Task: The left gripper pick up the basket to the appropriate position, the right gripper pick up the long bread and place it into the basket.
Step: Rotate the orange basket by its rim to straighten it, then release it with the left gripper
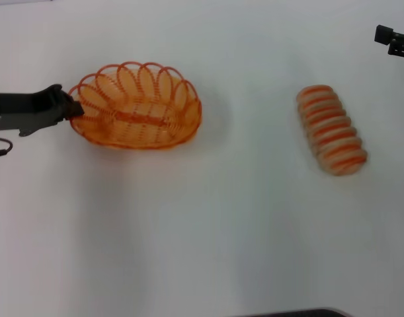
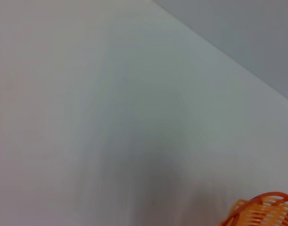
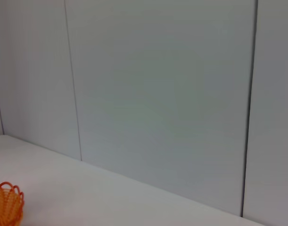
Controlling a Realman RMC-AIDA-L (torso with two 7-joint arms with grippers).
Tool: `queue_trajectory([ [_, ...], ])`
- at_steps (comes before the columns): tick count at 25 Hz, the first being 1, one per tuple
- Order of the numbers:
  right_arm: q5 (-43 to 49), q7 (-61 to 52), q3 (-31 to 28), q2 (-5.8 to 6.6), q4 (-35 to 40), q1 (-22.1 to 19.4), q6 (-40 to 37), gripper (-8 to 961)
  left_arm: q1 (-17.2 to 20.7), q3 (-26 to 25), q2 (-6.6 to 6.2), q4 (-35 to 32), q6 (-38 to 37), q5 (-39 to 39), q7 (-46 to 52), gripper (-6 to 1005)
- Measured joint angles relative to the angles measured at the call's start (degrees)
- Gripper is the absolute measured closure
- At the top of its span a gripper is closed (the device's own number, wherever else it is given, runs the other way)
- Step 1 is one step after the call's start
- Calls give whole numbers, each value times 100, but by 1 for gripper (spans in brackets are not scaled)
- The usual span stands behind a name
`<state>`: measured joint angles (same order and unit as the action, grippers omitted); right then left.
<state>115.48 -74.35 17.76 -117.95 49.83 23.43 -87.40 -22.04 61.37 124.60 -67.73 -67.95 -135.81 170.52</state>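
- Table: white, bare across the near part in the head view.
- Long bread: lying flat on the table on the right side, tan with orange-red cross stripes, long axis angled from far-left to near-right. Nothing touching it, well apart from the basket.
- Basket: orange wire oval, upright on the table left of centre, nothing inside.
- Left gripper: comes in from the left edge, tip at the basket's left rim. Fingertips look closed onto the rim wire, grip partly hidden by the weave.
- Left wrist view: mostly bare table, only a bit of basket rim at the corner.
- Right gripper: far right edge, above the table, well away from the bread. Can't tell its finger state.
- Right wrist view: grey panelled wall, table edge, sliver of basket.
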Motion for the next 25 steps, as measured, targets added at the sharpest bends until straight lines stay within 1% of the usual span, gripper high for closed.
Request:
queue_trajectory([
  [4, 0, 0, -8, -5, 8, 48, 9, 40, 219, 59, 2, -91, 2, 8, 2, 918],
  [7, 0, 0, -4, -13, 9, 73, 21, 42, 297, 153, 3, -95, 64, 36, 3, 918],
  [12, 1, 0, 3, -47, 9, 85, 70, 44, 311, 256, 3, -46, 157, 153, 5, 918],
  [17, 0, 0, 6, -71, 13, 68, 75, 46, 320, 453, 4, 143, 389, 411, 7, 918],
  [25, 1, 0, 8, -78, 61, 53, 63, 50, 328, 466, 3, 173, 589, 484, 16, 917],
])
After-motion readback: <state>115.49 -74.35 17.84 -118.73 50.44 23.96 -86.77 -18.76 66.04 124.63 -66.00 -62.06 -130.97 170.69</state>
